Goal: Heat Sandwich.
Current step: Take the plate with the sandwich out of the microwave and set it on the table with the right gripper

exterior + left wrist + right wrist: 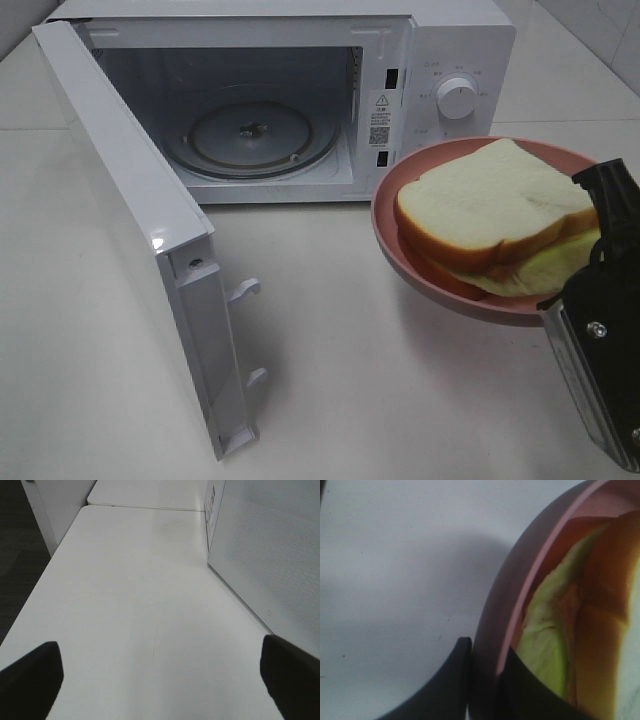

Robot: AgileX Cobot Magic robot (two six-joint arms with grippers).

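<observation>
Already the sandwich (pixel 490 215) rode on the pink plate (pixel 400 255), which hung clear of the white table (pixel 330 330) in front of the microwave (pixel 440 50), off to the right of its open cavity. The plate sat tilted, its near-right rim lower, and the bread lay toward the raised side with the green filling showing at the edge nearest the arm.

The right gripper (pixel 485 680) was clamped on the plate's rim, one dark finger outside the wall and the other inside, just beside the leafy filling. The hold covered only a small stretch of the rim, so the plate's weight hung out from it like a lever. A jolt or a quick swing toward the cavity could, I judged, make the plate pivot in the fingers and tip further, and the sandwich might slide or shed its top slice.

The microwave door (pixel 140 230) stood wide open to the left, and the glass turntable (pixel 250 135) lay bare inside. The opening looked not much wider than the plate, so a poorly lined-up approach could knock the rim on the frame.

The left gripper (pixel 160 680) hovered over bare table beside the door with its fingers spread wide apart, holding nothing.
</observation>
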